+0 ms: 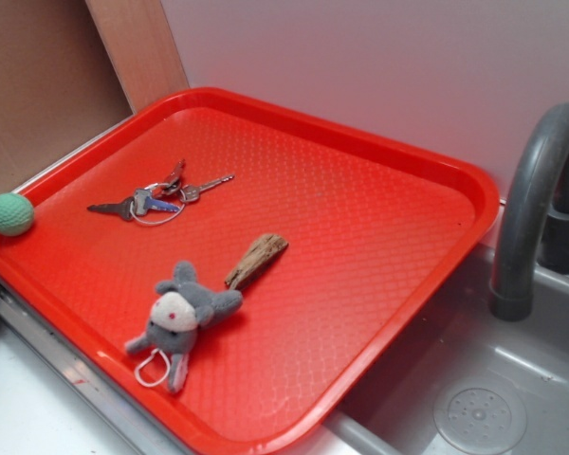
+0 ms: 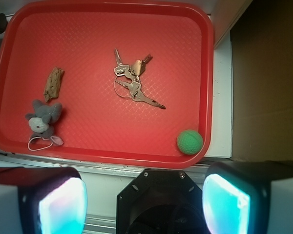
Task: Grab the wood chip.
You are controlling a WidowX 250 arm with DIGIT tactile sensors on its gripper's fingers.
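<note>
The wood chip [image 1: 256, 259] is a small tapering brown piece lying flat on the red tray [image 1: 379, 218], just beside the grey plush toy [image 1: 177, 319]. In the wrist view the chip [image 2: 53, 84] lies at the tray's left, above the plush [image 2: 43, 123]. My gripper [image 2: 144, 202] is open and empty, high above the tray's near edge, far from the chip. Its two glowing fingertips [image 2: 63, 207] stand wide apart. The gripper does not show in the exterior view.
A bunch of keys [image 1: 156, 197] lies mid-tray, also in the wrist view [image 2: 133, 80]. A green ball [image 1: 10, 213] sits at the tray's corner [image 2: 189, 141]. A grey faucet [image 1: 531, 199] and sink [image 1: 474, 408] stand to the right. A wall is behind.
</note>
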